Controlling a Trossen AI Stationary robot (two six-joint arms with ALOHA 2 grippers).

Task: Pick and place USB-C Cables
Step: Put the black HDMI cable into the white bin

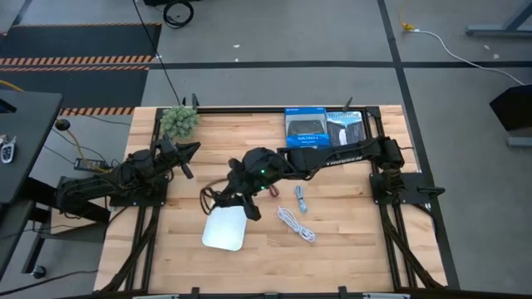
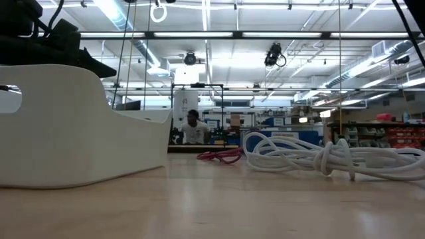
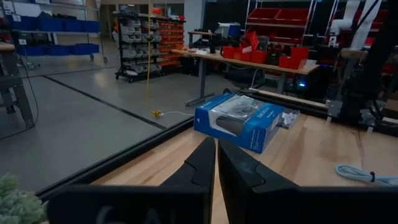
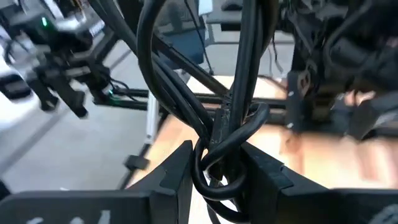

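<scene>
My right gripper (image 1: 226,198) reaches over the table's middle, just beyond the white tray (image 1: 224,229), and is shut on the black cable (image 4: 217,155). The dark red cable (image 2: 219,156) lies on the wood behind the tray. The white cable (image 1: 297,224) lies coiled to the tray's right, and the small light-blue cable (image 1: 300,198) sits just beyond it. My left gripper (image 3: 216,168) is shut and empty, and waits at the table's left (image 1: 187,154). My right gripper pinches the black cable's bundled loops (image 4: 214,140) between its two fingers (image 4: 177,168). Several strands run through the gap together. The loops stand out beyond the fingertips, and one end curves out toward the table's left (image 1: 206,199). In the low view no black cable rests on the wood.
Two blue boxed products (image 1: 305,126) (image 1: 345,126) lie at the far edge, and one of them shows ahead of my left gripper (image 3: 239,121). A small green plant (image 1: 179,120) stands at the far left corner. Bare wood lies near the tray and along the near edge.
</scene>
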